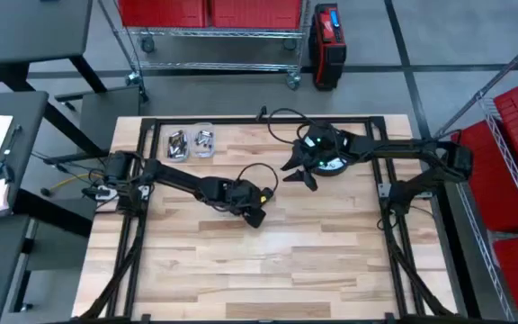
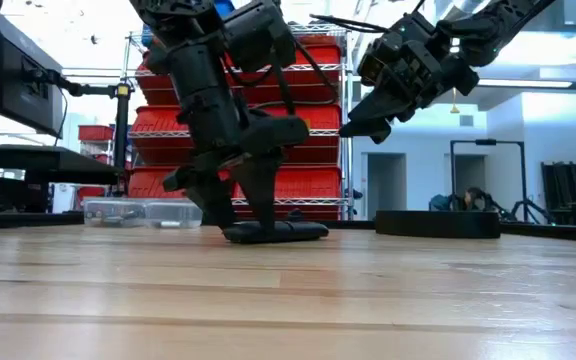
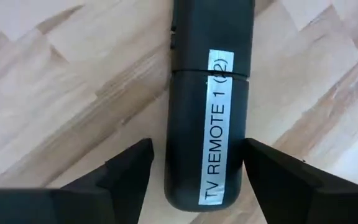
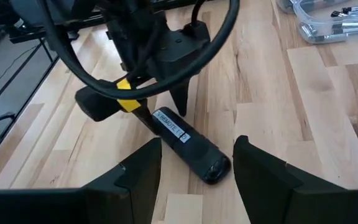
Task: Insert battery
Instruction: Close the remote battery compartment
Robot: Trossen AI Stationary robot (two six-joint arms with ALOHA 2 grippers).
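Note:
A black TV remote [image 3: 209,118] with a white label lies flat on the wooden table near its middle, also seen in the right wrist view [image 4: 188,146]. My left gripper [image 3: 197,180] is open and points down over the remote's end, one finger on each side of it [image 2: 268,232]. My right gripper [image 1: 299,171] is open and hangs in the air [image 2: 358,115], to the right of the remote and farther back, with nothing between its fingers [image 4: 197,168]. Batteries lie in clear boxes [image 1: 192,142] at the far left.
A low, round black tray [image 2: 438,222] sits on the table under my right arm's wrist [image 1: 331,164]. The clear boxes [image 4: 331,22] stand near the table's far edge. Bare wood stretches along the near half of the table [image 1: 268,279].

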